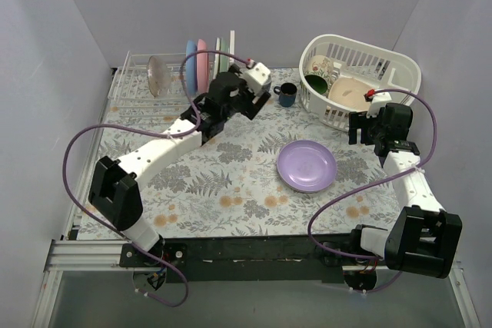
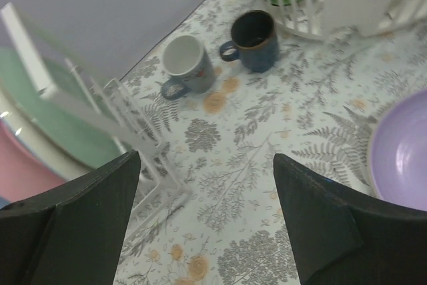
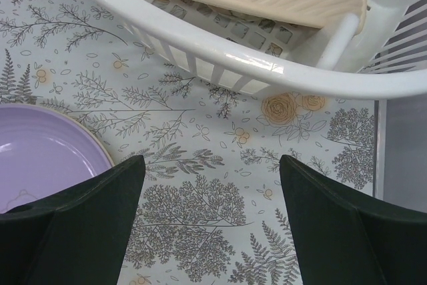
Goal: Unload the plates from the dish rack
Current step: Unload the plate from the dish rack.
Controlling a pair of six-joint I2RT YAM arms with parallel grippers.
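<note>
The white wire dish rack [image 1: 134, 86] stands at the back left. In it stand on edge a mottled brown plate [image 1: 159, 76], a blue plate [image 1: 191, 63], a pink plate [image 1: 201, 63] and a pale green plate [image 1: 217, 55]. A purple plate [image 1: 307, 165] lies flat on the table, right of centre. My left gripper [image 1: 244, 101] is open and empty, just right of the rack's tall end. Its wrist view [image 2: 207, 218] shows the rack [image 2: 133, 125], the green plate [image 2: 47, 118] and the pink plate [image 2: 20, 171]. My right gripper [image 1: 357, 130] [image 3: 210, 218] is open and empty, between the purple plate [image 3: 47, 158] and the basket.
A white oval slotted basket [image 1: 407, 67] holding dishes stands at the back right, close ahead of the right gripper [image 3: 233, 58]. A dark blue mug [image 1: 287, 94] [image 2: 253, 38] and a grey mug [image 2: 187, 65] stand between rack and basket. The table's right edge [image 3: 380, 165] is near.
</note>
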